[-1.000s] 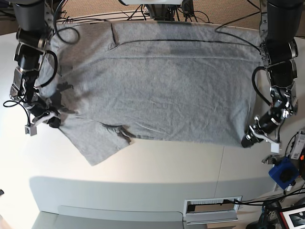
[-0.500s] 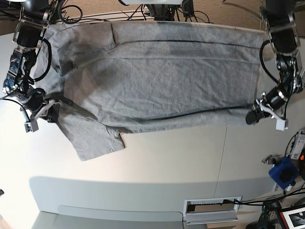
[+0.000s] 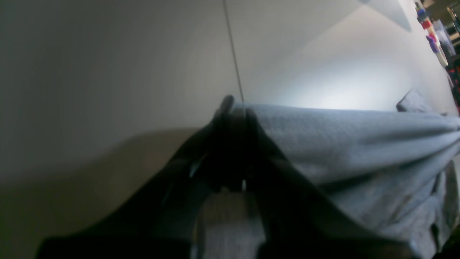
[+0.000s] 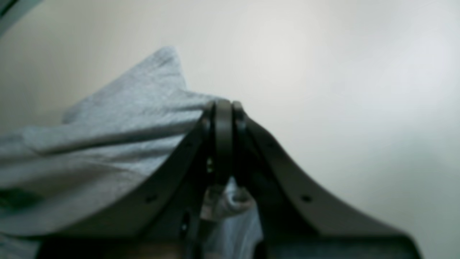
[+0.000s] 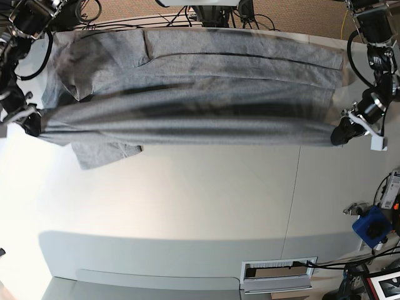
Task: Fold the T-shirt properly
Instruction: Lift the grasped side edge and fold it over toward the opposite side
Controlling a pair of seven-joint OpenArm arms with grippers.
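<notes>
Grey cotton, the T-shirt lies spread across the white table, its near edge raised in a taut band between the two arms, so the first lengthwise fold looks underway, with the sleeve and crosswise folds left. The left gripper and right gripper each pinch that edge, held well above the table at opposite ends.

White worktop w/ thin seam running front-to-back on one side. Brown woven floor/carpet beyond far edge, cables trailing there. Blue box off worktop corner. Bright glare on surface.
</notes>
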